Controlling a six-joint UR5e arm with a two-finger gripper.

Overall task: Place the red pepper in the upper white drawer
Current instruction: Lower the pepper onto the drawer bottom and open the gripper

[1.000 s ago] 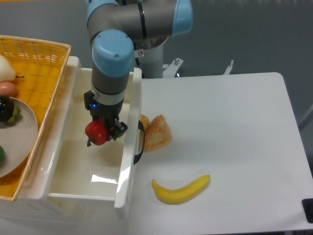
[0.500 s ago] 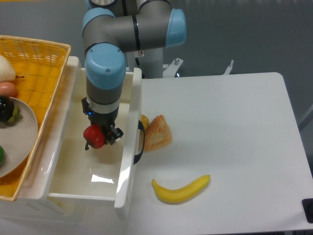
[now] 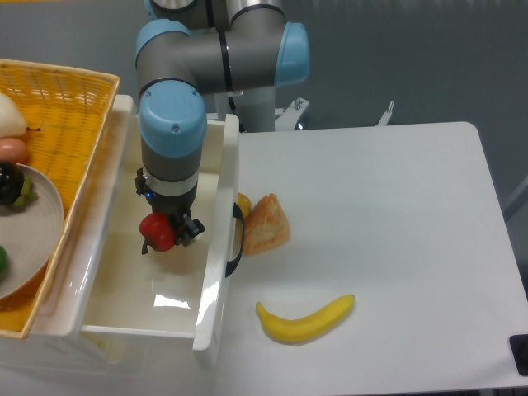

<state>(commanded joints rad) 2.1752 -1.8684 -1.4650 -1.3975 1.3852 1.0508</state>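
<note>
White drawer [image 3: 124, 285] interior: pepper [image 3: 157, 232] in pincer [image 3: 166, 235]

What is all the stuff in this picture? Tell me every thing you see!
red pepper: 1, red, held in the tool over the inside of the drawer
upper white drawer: 1, white, pulled open at the left, dark handle on its front
bread wedge: 1, orange-tan, on the table beside the drawer handle
small yellow thing: 1, yellow, mostly hidden between handle and bread, cannot tell what
banana: 1, yellow, on the table near the front
wicker basket: 1, yellow, far left
plate: 1, pale, in the basket, with fruit
table: 1, white
arm: 1, grey and blue
tool: 1, dark, shut on the pepper
</note>
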